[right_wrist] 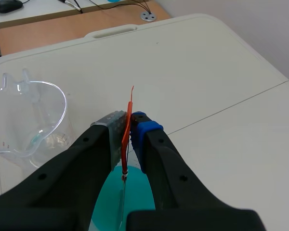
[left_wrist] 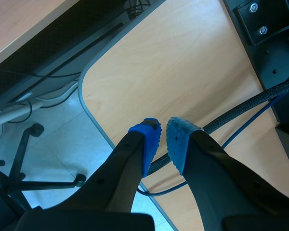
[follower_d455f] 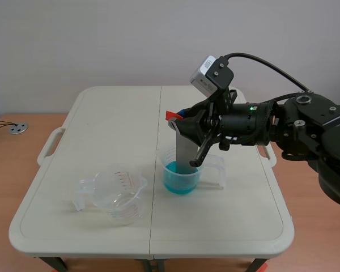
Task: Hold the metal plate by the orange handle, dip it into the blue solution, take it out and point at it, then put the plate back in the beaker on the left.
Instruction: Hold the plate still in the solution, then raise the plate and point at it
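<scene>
Right gripper (right_wrist: 129, 125) jaws clamped on the orange handle (right_wrist: 130, 103), metal plate (follower_d455f: 185, 152) down in the blue solution (follower_d455f: 178, 180). Left gripper (left_wrist: 164, 129) jaws nearly closed, empty.

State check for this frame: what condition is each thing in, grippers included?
Right gripper: shut on the orange handle.
Metal plate: roughly upright, lower end inside the right beaker, in the blue solution.
Left beaker: upright, empty.
Left gripper: shut, holding nothing.
</scene>
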